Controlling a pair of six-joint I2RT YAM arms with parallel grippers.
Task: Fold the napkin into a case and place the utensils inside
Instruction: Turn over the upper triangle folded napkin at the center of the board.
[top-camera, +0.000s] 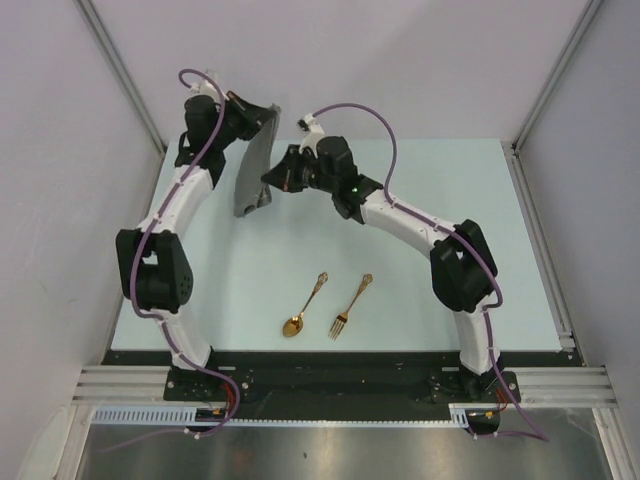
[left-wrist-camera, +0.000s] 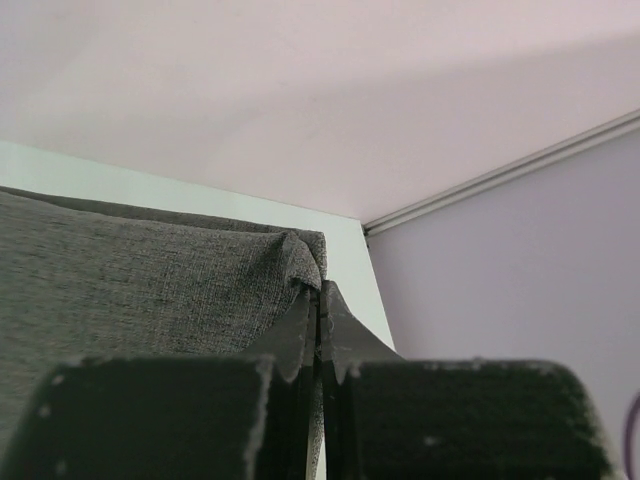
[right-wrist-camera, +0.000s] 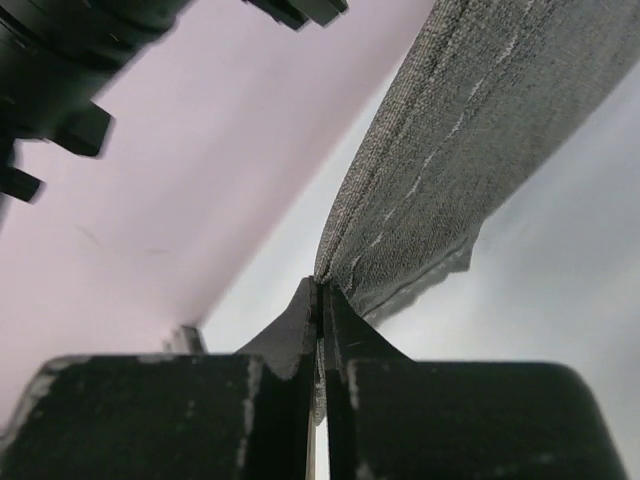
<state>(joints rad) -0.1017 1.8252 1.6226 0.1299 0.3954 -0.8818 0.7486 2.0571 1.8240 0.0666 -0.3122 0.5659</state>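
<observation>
The dark grey napkin (top-camera: 255, 163) hangs folded as a narrow strip above the far left of the table, stretched between both grippers. My left gripper (top-camera: 272, 112) is shut on its far upper corner; the cloth fills the left of the left wrist view (left-wrist-camera: 130, 280). My right gripper (top-camera: 268, 182) is shut on its near lower corner; the cloth runs up to the right in the right wrist view (right-wrist-camera: 470, 130). The gold spoon (top-camera: 303, 307) and gold fork (top-camera: 350, 307) lie side by side on the table near the front middle, apart from the cloth.
The pale table (top-camera: 420, 180) is walled at the back and both sides. A metal rail (top-camera: 535, 230) runs along its right edge. The arm bases stand on the black strip (top-camera: 340, 375) at the near edge.
</observation>
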